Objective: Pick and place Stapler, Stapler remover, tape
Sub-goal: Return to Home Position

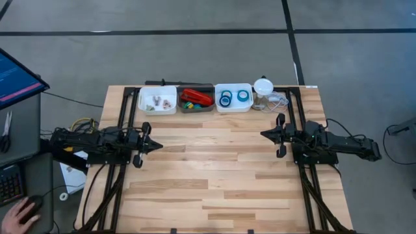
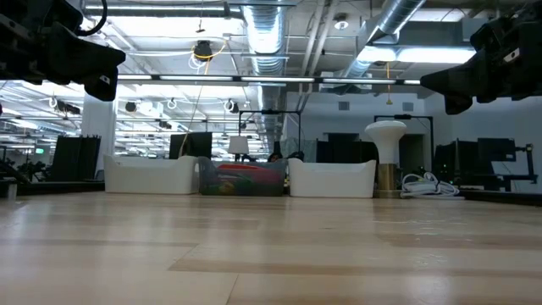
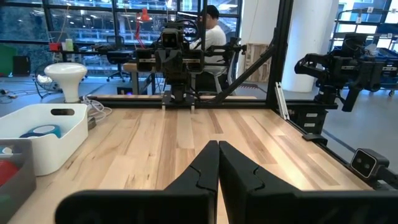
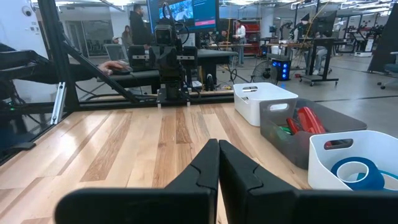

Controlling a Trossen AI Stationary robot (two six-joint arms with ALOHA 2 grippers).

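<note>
Wood table (image 1: 214,175), upper middle: grey bin (image 1: 195,110) has the stapler (image 1: 197,96), white bin (image 1: 233,109) next door the tape (image 1: 226,99); left gripper (image 1: 158,145) and right gripper (image 1: 263,134) both squeezed together.

**Four cameras, one table**
The high view looks straight down on the table (image 1: 214,169), with the row of bins (image 1: 195,109) at upper centre. The low view faces them level across the tabletop. The wrist views look past the left gripper (image 3: 218,146) and right gripper (image 4: 218,146) toward each other.

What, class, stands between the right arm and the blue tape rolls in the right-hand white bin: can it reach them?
Probably yes. The right gripper, shut, hangs over the wooden table; the open-topped white plastic bin stands nearby, and nothing covers the blue ring-shaped tape rolls.
</note>
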